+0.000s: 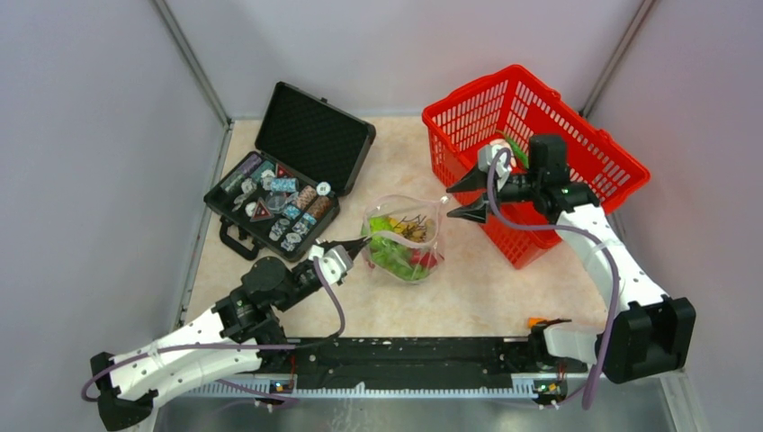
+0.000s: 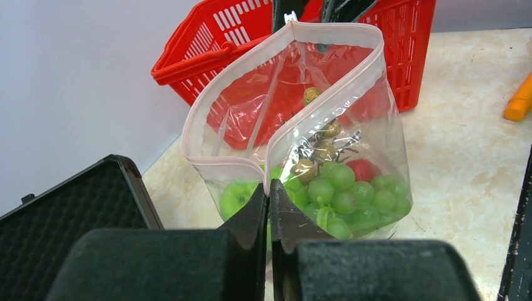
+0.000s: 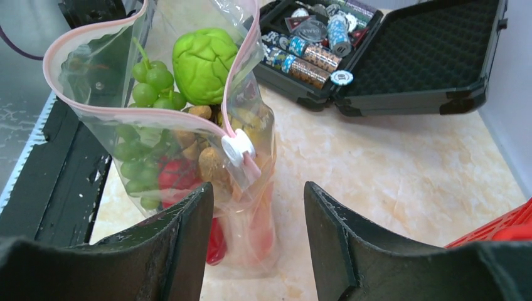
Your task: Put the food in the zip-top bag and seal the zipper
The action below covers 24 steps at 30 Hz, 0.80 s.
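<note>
overhead plus opposing wrist close-ups, shared bag (image 1: 402, 236)

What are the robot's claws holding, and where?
The left claw pinches the zip-top bag at one end, just below its pink zipper. The right claw is open, holding nothing.

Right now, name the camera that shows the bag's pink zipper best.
Left wrist: the zipper's whole open loop shows. Right wrist cuts it off at the top edge; top external shows it only as a faint line.
</note>
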### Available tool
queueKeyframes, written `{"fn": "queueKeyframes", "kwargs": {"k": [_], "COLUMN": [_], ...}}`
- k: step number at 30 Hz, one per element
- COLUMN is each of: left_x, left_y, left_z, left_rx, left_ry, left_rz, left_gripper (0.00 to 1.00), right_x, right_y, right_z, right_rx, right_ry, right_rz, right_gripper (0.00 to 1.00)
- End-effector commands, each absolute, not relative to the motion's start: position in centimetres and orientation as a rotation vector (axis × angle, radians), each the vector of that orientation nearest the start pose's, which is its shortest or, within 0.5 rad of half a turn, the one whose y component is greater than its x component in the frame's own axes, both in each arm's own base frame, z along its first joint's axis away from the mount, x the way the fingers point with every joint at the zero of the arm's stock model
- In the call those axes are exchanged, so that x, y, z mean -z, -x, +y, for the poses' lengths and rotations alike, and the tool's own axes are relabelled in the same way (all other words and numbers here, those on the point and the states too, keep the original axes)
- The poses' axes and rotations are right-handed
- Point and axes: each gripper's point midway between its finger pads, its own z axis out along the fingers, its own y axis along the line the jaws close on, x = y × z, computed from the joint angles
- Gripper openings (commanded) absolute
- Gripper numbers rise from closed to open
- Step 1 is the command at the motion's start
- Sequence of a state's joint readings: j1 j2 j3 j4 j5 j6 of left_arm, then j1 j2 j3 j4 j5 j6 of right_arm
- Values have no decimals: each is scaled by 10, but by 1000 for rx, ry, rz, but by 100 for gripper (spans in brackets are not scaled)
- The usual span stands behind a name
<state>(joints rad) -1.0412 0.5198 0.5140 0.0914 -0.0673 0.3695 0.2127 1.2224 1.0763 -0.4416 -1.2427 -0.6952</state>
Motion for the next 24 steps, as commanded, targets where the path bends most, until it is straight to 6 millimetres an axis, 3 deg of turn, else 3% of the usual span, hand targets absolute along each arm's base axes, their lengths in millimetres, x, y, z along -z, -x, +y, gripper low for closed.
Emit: {"fn": "queueKeyframes", "kwargs": {"k": [1,7,15,20,24], "left_x": [-319,-322,-324,-321,-323], "left_y": [-163,-163,-166,-168,-167], "left_z": [-235,-235,-234,-236,-237], "left_rx": [529,532,519,518,522], "left_ry": [-899,-891,-873,-879,-877], "left_rz": [1103,1097,1096,1103,1099], "left_gripper": [0,0,0,0,0], "right_x": [-304,-304,-298,-299,-302], "right_y": [-260,-255,-250,-249,-250], "right_z": [221,227,228,229,234], "right_rx": [-963,-1094,-1160,-1189,-1196], "right_ry": [1390,1399,1394,1389,1387], "right_rz": [1102,1054,1064,1048,1041], "right_gripper": [54,53,28,42,43]}}
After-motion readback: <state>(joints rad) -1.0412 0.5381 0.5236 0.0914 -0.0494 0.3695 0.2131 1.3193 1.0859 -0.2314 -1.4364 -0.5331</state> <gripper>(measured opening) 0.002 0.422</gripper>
